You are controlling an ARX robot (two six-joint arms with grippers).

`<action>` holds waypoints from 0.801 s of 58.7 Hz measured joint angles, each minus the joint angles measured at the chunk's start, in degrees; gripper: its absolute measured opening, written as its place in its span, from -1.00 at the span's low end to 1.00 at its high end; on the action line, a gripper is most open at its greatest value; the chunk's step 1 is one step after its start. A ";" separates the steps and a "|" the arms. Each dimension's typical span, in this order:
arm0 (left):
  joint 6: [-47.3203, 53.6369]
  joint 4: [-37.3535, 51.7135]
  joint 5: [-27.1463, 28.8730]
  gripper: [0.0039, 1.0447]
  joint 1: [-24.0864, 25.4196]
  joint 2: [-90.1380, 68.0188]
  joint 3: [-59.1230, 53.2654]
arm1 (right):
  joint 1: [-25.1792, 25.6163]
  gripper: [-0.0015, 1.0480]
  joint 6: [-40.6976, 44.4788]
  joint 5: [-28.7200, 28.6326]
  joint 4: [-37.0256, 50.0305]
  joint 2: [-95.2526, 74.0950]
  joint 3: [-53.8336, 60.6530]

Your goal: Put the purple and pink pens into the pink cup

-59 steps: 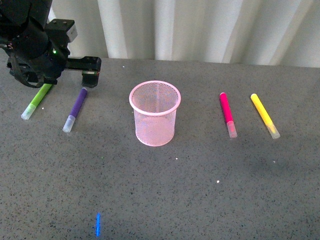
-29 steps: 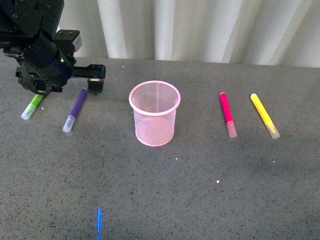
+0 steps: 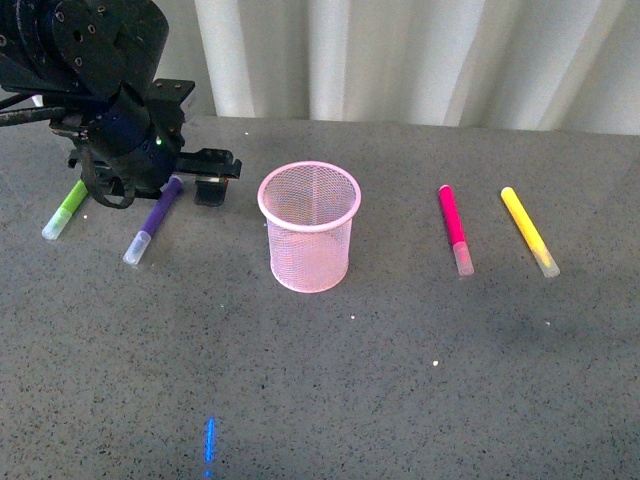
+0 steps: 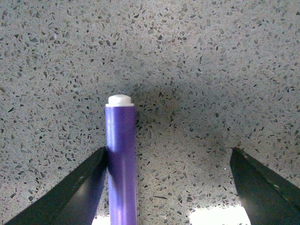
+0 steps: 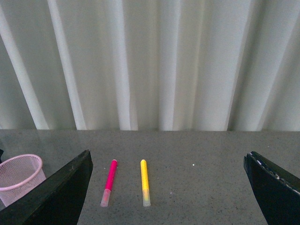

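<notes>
Grey tabletop (image 3: 400,380) — purple pen (image 3: 150,222) lengthwise, cap nearward

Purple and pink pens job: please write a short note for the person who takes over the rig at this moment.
Left tool: open, low over the table, around the far end of the purple pen; the pen sits at one side of the opening, not gripped.
Right tool: open, empty, away from the pens.
Pink cup: upright, mid-table, no pen inside.
Pink pen: flat, right of the cup, beside a yellow pen.
Done: nothing inserted.
Left: both pens into the cup.
</notes>
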State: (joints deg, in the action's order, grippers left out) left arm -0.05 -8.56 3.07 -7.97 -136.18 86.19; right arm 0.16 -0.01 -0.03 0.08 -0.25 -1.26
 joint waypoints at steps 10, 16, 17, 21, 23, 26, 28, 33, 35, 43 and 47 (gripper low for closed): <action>0.22 0.11 0.52 -0.02 0.00 0.00 -0.24 | 0.00 0.87 0.00 0.00 0.00 0.00 0.00; 0.26 0.31 0.92 -0.37 0.22 0.00 -0.37 | 0.00 0.87 -0.02 0.00 0.00 0.00 0.00; 0.26 0.37 0.92 -0.43 0.26 0.00 -0.39 | 0.00 0.87 0.00 0.00 0.00 0.00 0.00; 0.35 0.66 1.07 -0.63 0.37 0.00 -0.52 | 0.00 0.87 0.00 0.00 0.00 0.00 0.00; 0.42 0.90 1.07 -0.72 0.37 0.00 -0.57 | 0.00 0.87 0.00 0.00 0.00 0.00 0.00; 0.44 1.25 1.16 -0.76 0.42 0.00 -0.70 | 0.00 0.87 0.00 0.00 0.00 0.00 0.00; 0.46 1.49 1.14 -0.77 0.42 0.00 -0.85 | 0.00 0.87 0.00 0.00 0.00 0.00 0.00; 0.48 2.14 1.16 -0.77 0.42 0.00 -1.27 | 0.00 0.87 0.00 0.00 0.00 0.00 0.00; 0.48 2.29 1.18 -0.77 0.42 0.00 -1.33 | 0.00 0.87 -0.02 0.00 0.00 0.00 0.00; 1.09 2.93 1.27 -0.78 0.42 0.02 -1.55 | 0.00 0.87 0.00 0.00 0.00 0.00 0.00; 1.27 3.23 1.25 -0.78 0.42 0.02 -1.57 | 0.00 0.87 0.00 0.00 0.00 0.00 0.00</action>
State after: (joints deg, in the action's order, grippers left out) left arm 1.21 -5.32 4.32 -7.55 -136.16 84.62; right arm 0.16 -0.01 -0.03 0.08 -0.25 -1.26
